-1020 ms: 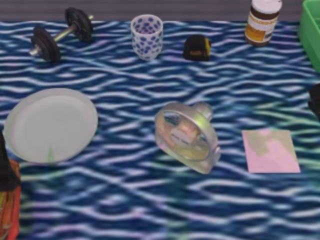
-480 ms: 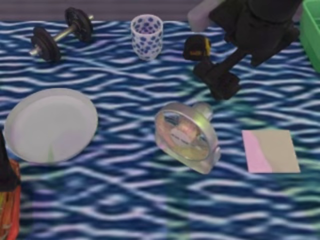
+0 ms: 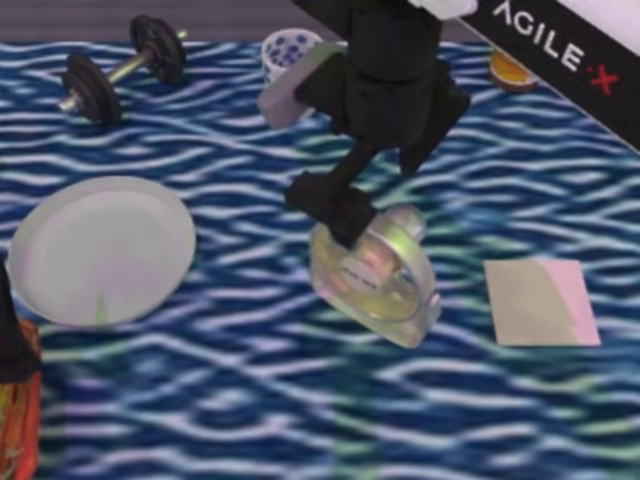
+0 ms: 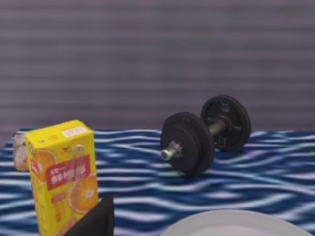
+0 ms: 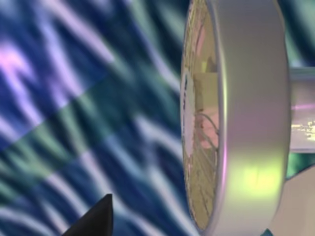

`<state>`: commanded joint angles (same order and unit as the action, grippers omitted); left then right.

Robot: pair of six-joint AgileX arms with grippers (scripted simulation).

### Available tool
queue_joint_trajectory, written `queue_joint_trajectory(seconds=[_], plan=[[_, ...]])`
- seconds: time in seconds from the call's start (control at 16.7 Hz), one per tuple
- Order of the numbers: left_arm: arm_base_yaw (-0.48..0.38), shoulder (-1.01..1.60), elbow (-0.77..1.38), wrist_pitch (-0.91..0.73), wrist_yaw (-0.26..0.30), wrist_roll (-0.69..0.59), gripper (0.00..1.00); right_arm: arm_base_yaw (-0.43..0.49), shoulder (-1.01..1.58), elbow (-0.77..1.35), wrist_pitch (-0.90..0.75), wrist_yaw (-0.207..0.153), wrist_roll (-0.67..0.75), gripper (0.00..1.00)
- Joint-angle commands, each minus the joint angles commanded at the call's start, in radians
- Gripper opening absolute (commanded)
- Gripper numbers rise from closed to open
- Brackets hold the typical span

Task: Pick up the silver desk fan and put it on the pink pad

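While the right arm reaches in from the far right corner of the top view, its right gripper (image 3: 335,215) hangs over the far left rim of the silver desk fan (image 3: 385,285), one dark finger (image 3: 325,205) seen just above the ring; whether the fingers are spread or pressed together I cannot tell, since the wrist view shows only one dark fingertip (image 5: 96,219) beside the fan (image 5: 241,113) and the other is hidden. The fan rests on the bench (image 3: 250,400) near the middle, its ring tilted, its small rounded base on the far side. The pink pad (image 3: 542,302) lies flat on the bench to the right of the fan, apart from it, with nothing on it.

Nearest the camera at the left edge sits the left gripper (image 3: 12,340), parked beside an orange juice carton (image 3: 20,420); only one dark fingertip (image 4: 96,219) of it shows in its wrist view, next to the yellow carton (image 4: 61,174), so its fingers cannot be judged either. Beyond that lies a large pale plate (image 3: 100,250) at the left. Farther back stand a black dumbbell (image 3: 120,68) at the far left and a spotted cup (image 3: 285,50), partly hidden by the right arm
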<state>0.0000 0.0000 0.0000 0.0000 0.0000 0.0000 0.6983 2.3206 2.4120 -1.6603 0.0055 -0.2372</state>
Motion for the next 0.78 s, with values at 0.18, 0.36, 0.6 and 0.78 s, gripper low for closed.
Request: queue_joint_trajectory(seconds=[0.18,0.36,0.6,0.78], plan=[[0.000,0.000,0.000,0.000,0.000,0.000,1.00,0.002,0.006,0.006,-0.003,0.000,0.000,1.00],[0.000,0.000,0.000,0.000,0.000,0.000,1.00,-0.003,0.004,0.001,0.002,0.000,0.000,1.00],[0.000,0.000,0.000,0.000,0.000,0.000,1.00,0.001,-0.022,-0.117,0.095,-0.001,-0.002,1.00],[0.000,0.000,0.000,0.000,0.000,0.000,1.00,0.002,-0.048,-0.255,0.196,-0.001,0.000,1.00]])
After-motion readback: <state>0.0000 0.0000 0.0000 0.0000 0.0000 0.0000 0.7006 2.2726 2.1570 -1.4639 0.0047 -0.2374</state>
